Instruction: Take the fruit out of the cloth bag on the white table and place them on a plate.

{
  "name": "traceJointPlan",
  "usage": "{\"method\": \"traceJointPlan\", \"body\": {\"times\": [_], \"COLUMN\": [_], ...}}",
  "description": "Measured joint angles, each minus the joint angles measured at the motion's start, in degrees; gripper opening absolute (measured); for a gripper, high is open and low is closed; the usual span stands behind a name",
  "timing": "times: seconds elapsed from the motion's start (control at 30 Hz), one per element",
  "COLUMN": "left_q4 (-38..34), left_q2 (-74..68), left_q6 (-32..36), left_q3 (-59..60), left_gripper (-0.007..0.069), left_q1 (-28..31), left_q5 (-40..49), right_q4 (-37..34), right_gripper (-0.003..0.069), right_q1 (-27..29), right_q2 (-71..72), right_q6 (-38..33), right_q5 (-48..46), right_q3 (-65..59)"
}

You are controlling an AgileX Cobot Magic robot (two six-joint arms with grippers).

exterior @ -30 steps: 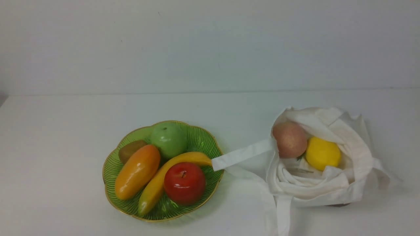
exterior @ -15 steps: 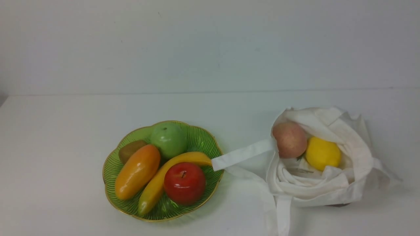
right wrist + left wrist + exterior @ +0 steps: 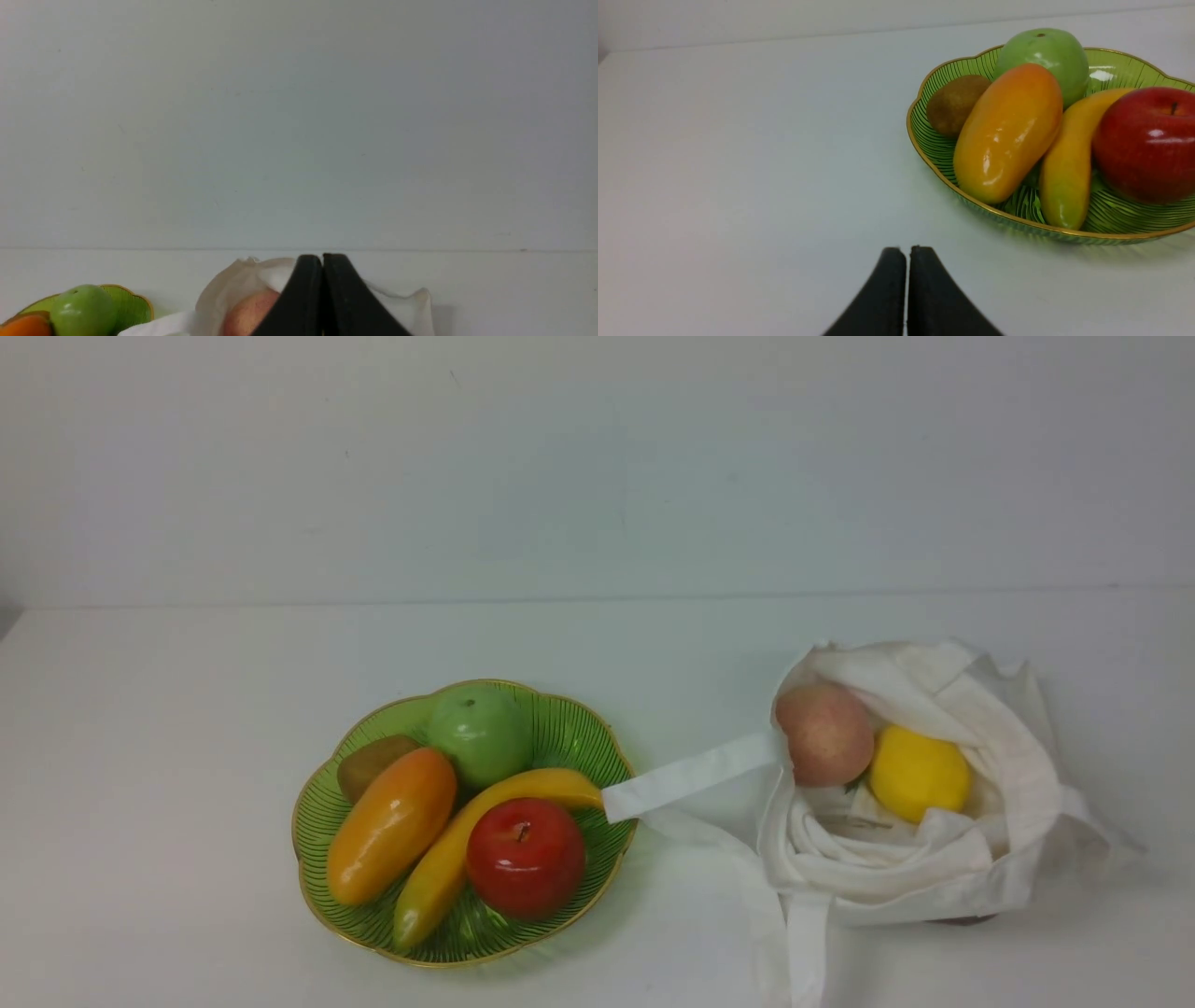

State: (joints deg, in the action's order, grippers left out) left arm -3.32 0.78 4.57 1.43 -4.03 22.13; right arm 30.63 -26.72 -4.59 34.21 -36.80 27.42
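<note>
Looking at your progress, you seem to be past halfway: the green plate (image 3: 308, 905) holds a mango (image 3: 392, 826), a banana (image 3: 439, 877), a red apple (image 3: 526, 859), a green apple (image 3: 481, 735) and a brown fruit (image 3: 372, 765), perhaps a kiwi. Whether all of these came out of the bag, you can't tell from what shows.

Left for you are at least two pieces inside the open cloth bag (image 3: 1013, 859) on the right of the white surface (image 3: 168, 756) — a pinkish-red round fruit (image 3: 824, 735) and, touching or nearly touching it, a lemon (image 3: 920, 773). The folds could hide more; a small dark edge shows under the bag's near side, too little of it for you to name.

Your left claw (image 3: 908, 249) is closed with nothing between its tips, and your right claw (image 3: 322, 256) is closed and empty too, so you have no pick under way. One strap (image 3: 695, 779) reaches the plate's rim by the banana's tip — you'd do well to keep it from snagging.

As for brands, labels or writing, you'll find none you can read.
</note>
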Motion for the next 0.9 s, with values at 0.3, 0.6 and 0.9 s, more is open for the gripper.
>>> {"method": "traceJointPlan", "body": {"times": [0.3,0.6,0.9], "left_q4": [0.0,0.0,0.0], "left_q2": [0.0,0.0,0.0], "left_q6": [0.0,0.0,0.0], "left_q3": [0.0,0.0,0.0], "left_gripper": [-0.0008,-0.0008,-0.0008], "left_q1": [0.0,0.0,0.0], "left_q5": [0.0,0.0,0.0], "right_q4": [-21.0,-33.9,-30.6], "right_gripper": [-0.0011,-0.0011,-0.0011], "right_q1": [0.0,0.5,20.1], "right_q2": [0.0,0.6,4.8], "right_q6": [-21.5,-37.0,-38.1], "right_q5": [10.9,13.2,13.3], "right_q3": [0.0,-1.4,-13.9]}}
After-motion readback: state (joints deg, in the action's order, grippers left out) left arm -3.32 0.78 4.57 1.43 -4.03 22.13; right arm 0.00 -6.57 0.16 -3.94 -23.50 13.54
